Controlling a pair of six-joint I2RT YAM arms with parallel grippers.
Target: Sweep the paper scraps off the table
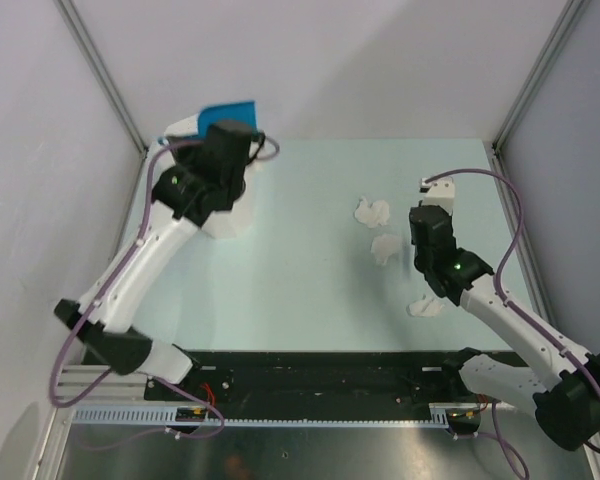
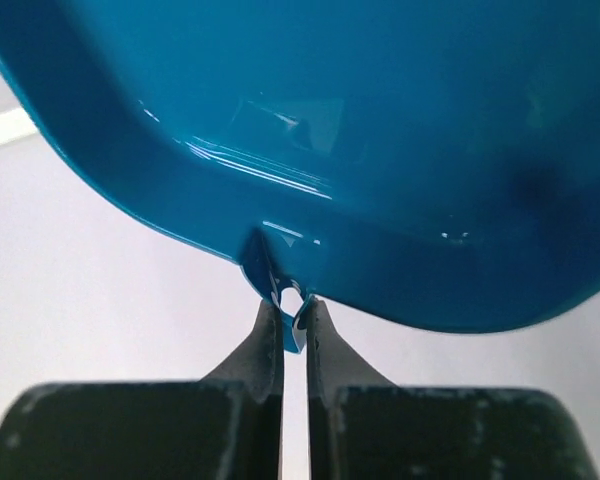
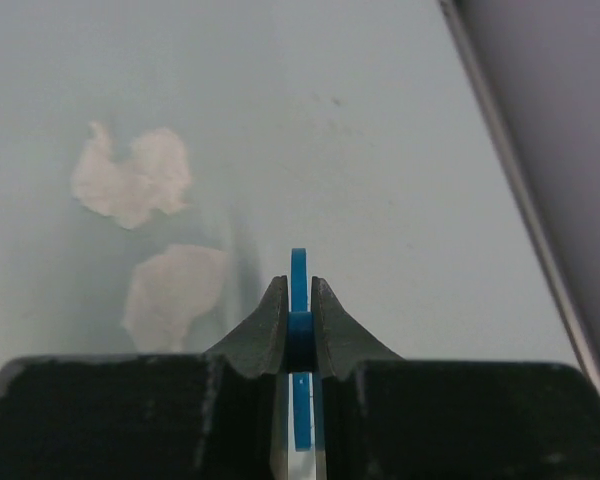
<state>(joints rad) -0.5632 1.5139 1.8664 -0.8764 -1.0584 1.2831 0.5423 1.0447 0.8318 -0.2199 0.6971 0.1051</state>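
Top external view has the left arm [image 1: 145, 255] stretched from its near base up the left side, wrist bent rightward over the tall white faceted bin [image 1: 230, 224] in the far left corner, with the glossy blue plastic dustpan [image 1: 230, 108] raised just beyond it. In its wrist view the left gripper [image 2: 292, 310] is pinched together on a small tab at the dustpan's rim. That reads as the emptying step, since the pan is up at the bin and not down on the pale mint-green table [image 1: 300, 280].

Three crumpled white paper scraps show on the right half of the table. One [image 1: 372, 212] lies toward the far side, one [image 1: 386, 247] is just near of it, and a third [image 1: 423, 307] sits nearer, beside the right forearm. So the task looks unfinished. The next move probably calls for setting the dustpan's lip flat on the table close to those scraps, then having the right arm push them leftward into it.

The right gripper [image 3: 298, 290] is clamped on a thin blue strip [image 3: 298, 262] seen edge-on; I cannot tell what tool it belongs to. It hangs well above the table pointing far, with the two farther scraps just to its left. The right arm folds out from the near right corner, its forearm angled far and left.
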